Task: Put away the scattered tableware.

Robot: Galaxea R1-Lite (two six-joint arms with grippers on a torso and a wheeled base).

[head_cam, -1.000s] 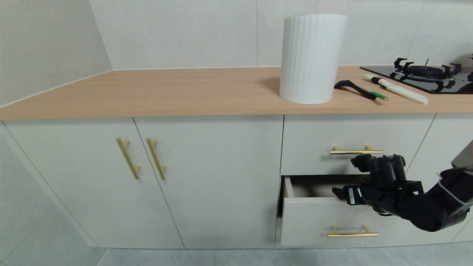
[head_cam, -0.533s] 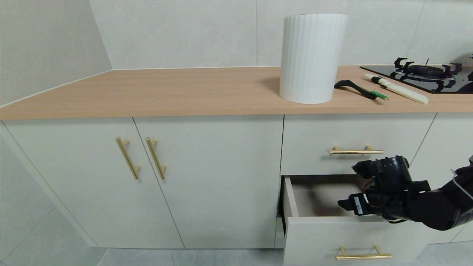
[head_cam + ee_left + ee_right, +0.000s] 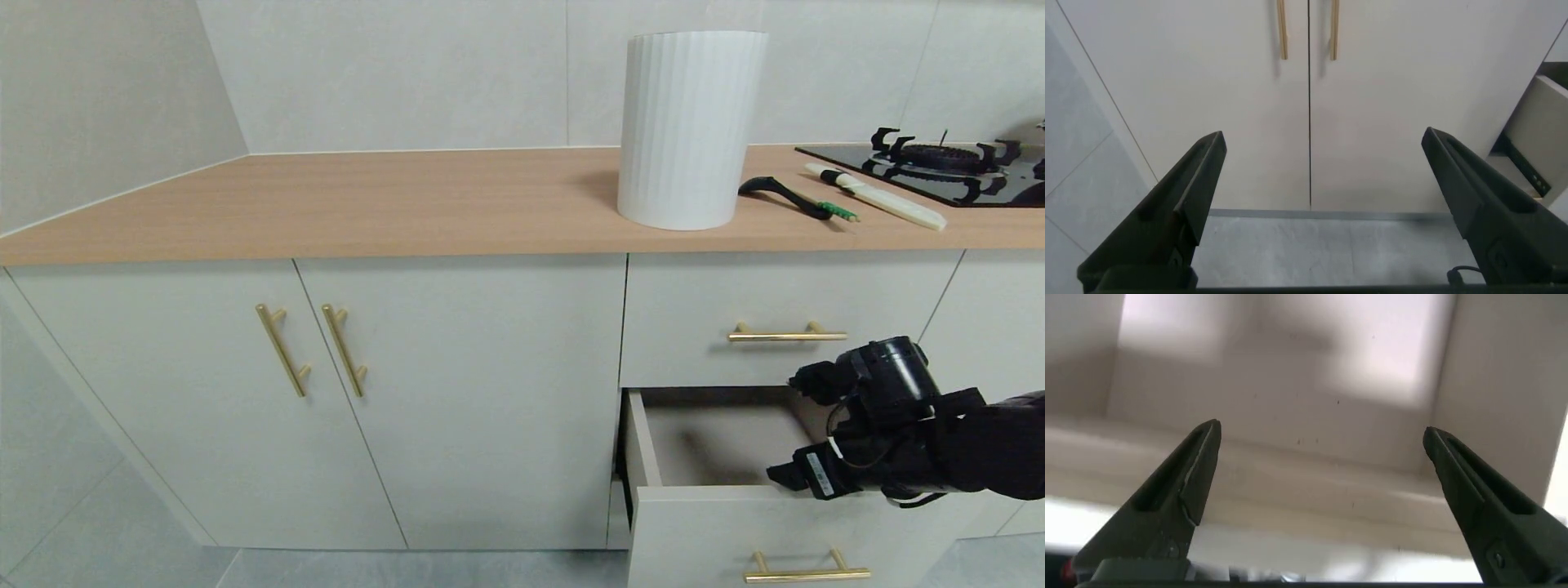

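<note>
Nearest to me, low before the double cabinet doors, the left gripper has its fingers spread wide with nothing between them; grey floor lies below.

Further right, the right gripper sits at the top of the lower drawer, which stands pulled out. From the right wrist camera the same gripper has its fingers wide apart and empty, and the drawer's pale inside shows between them. I cannot tell whether a finger touches the front panel. The drawer's gold handle is below the gripper. Above it, the upper drawer is closed.

On the table, towards its right end and near the front edge, the tableware lies scattered. A black utensil is just beside a tall white ribbed container. A small green-tipped piece lies at its end, and a cream utensil is to the right of both.

At the far right of the table a black hob sits against the tiled wall.
</note>
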